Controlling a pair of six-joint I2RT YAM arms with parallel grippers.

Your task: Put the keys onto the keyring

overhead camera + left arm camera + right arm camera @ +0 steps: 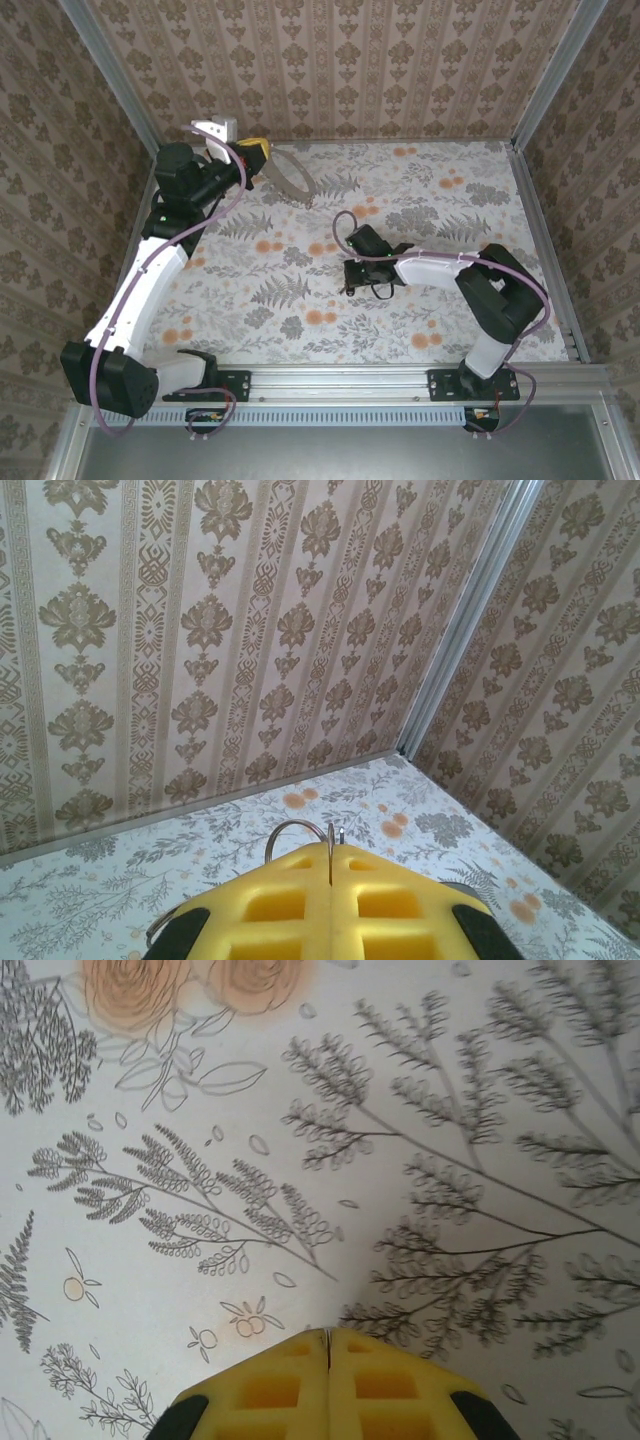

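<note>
My left gripper (258,150) is at the back left of the table, its yellow pads shut on the keyring (288,183). The keyring is a thin metal hoop that sticks out to the right of the pads. In the left wrist view the keyring's wire (296,821) curves up from the seam between the closed pads of the left gripper (331,852). My right gripper (350,285) is low over the middle of the floral tabletop (420,200). In the right wrist view the right gripper's (328,1332) pads are pressed together just above the cloth. The keys are hidden. I cannot tell whether anything sits in that seam.
Wallpapered walls close in the table at the back and both sides, with metal frame posts (460,630) in the corners. A white bracket (215,128) is mounted on the left arm's wrist, just behind the gripper. The arms' bases sit on a rail (340,382) along the near edge.
</note>
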